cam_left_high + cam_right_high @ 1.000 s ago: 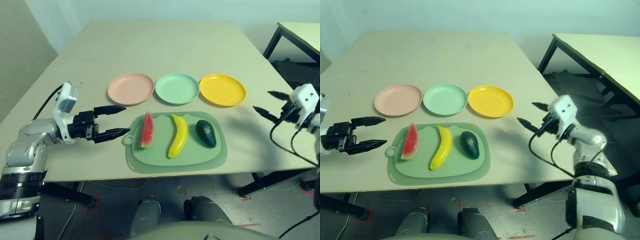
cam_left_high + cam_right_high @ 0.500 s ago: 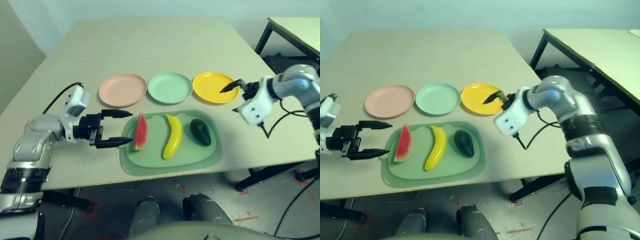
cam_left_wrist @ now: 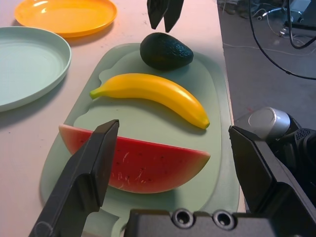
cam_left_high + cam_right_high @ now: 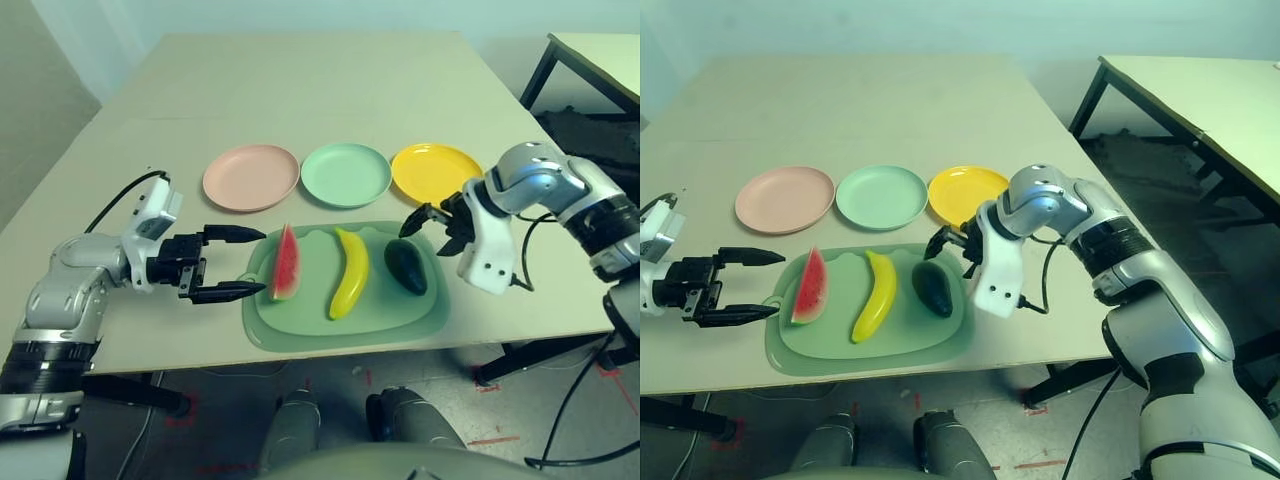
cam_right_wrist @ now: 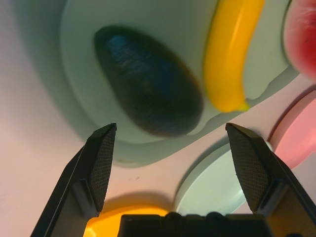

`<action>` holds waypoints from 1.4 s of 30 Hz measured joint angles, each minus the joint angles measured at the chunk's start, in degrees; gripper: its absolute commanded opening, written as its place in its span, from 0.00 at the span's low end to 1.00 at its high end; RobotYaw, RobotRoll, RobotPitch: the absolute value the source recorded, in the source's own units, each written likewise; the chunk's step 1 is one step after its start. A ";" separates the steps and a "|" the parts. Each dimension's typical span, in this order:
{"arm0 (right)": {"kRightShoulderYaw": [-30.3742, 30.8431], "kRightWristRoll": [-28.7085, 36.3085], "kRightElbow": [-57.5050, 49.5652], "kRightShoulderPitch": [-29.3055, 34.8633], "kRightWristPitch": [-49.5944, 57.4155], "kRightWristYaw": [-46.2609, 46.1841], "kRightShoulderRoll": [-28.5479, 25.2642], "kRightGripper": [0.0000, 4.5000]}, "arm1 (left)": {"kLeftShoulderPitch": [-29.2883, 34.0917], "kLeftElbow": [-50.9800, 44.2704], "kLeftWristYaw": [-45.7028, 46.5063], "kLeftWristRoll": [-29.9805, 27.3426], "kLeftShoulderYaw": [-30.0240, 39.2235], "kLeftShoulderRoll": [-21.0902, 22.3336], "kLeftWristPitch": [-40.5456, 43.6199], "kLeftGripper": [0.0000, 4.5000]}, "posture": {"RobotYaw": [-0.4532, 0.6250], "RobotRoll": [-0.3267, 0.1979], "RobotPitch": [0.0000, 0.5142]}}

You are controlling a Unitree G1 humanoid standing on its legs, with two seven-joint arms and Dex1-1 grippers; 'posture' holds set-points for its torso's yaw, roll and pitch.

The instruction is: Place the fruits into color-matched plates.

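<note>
I judge the step in hand to be the avocado pick: my right hand [image 4: 427, 222], spread and empty, is above the avocado [image 4: 405, 266] on the mat [image 4: 395, 327]; next, lower, close, and transfer to the green plate [image 4: 346, 175].

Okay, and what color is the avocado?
Dark green, almost black; the avocado shows best in the right wrist view.

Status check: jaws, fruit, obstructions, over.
Both jaws open and empty, left beside watermelon, right by avocado. Banana between them; all three fruits on green mat, none plated. Nothing seen blocking the plates.
</note>
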 measured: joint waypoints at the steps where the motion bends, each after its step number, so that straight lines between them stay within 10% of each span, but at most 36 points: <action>1: 0.09 0.00 -0.74 0.00 0.57 0.15 0.46 0.99 | -0.02 0.04 0.28 0.04 0.01 -0.14 -0.10 1.00 | 0.46 0.62 0.13; 28: 3.57 -13.18 1.40 2.11 3.48 -6.38 2.84 0.99 | 0.88 -0.32 2.80 -0.21 1.37 0.24 -0.10 1.00 | 0.49 0.62 0.11; 42: 3.58 -8.71 -1.20 2.11 7.58 -1.52 1.08 0.99 | 0.83 -0.12 3.12 -0.20 1.40 0.24 -0.27 1.00 | 0.48 0.62 0.11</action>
